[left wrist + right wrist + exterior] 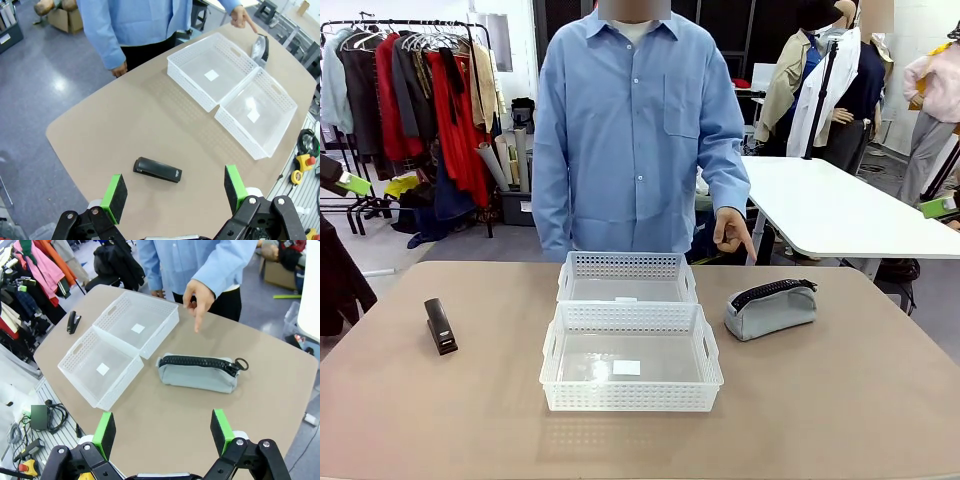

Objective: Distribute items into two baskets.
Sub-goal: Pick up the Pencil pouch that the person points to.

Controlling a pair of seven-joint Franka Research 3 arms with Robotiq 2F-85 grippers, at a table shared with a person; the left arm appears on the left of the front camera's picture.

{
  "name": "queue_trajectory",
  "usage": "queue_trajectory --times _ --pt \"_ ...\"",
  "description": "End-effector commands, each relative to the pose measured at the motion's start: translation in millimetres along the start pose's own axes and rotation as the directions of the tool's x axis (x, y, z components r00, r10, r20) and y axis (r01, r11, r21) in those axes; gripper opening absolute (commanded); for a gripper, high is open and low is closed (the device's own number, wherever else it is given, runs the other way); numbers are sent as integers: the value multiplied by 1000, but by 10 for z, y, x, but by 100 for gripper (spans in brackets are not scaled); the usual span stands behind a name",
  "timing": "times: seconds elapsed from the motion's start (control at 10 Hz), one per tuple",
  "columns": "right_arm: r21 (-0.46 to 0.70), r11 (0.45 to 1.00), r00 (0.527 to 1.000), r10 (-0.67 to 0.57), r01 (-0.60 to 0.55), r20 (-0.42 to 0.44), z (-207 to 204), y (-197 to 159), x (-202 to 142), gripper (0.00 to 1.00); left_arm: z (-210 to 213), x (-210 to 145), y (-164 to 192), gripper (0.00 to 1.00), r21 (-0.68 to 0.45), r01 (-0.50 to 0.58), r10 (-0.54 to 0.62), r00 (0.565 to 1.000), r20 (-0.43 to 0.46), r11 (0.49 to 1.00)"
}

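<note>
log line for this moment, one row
left gripper: open, facing stapler | right gripper: open, facing pouch | near basket, far basket: no items inside | person's hand: pointing toward pouch

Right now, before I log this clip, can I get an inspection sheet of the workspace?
Surface: tan table, rounded corners.
Job's things: near basket and far basket touching, no item inside; black stapler on robot's left; grey pouch on right, zipped, a person's hand pointing at it.
Clutter: nothing seen.
End effectors: left end effector open, aimed at stapler; right end effector open, short of pouch; both empty.
Cables: coiled cables below the table edge.
Surroundings: clothes rack, white table behind.
</note>
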State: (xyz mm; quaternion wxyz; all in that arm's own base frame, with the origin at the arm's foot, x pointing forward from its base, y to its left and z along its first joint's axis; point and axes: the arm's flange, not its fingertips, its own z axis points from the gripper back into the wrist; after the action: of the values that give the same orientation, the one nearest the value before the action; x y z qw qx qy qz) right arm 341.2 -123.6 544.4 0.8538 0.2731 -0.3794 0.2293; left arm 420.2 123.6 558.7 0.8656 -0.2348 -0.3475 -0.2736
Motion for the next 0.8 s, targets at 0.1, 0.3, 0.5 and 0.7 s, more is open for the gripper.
queue_trajectory --times 0.1,0.3,0.5,0.7 --pt "13 1000 1000 4 -4 13 2 6 12 100 4 -1 4 100 -9 3 -3 1000 4 1000" --pt "13 1000 1000 4 -4 13 2 6 12 100 4 -1 4 100 -9 3 -3 1000 4 1000" --pt "13 1000 1000 4 -4 13 2 6 12 100 4 -1 4 100 -9 3 -3 1000 4 1000" --pt "13 1000 1000 4 -4 13 2 6 12 100 4 -1 4 100 -9 3 -3 1000 4 1000"
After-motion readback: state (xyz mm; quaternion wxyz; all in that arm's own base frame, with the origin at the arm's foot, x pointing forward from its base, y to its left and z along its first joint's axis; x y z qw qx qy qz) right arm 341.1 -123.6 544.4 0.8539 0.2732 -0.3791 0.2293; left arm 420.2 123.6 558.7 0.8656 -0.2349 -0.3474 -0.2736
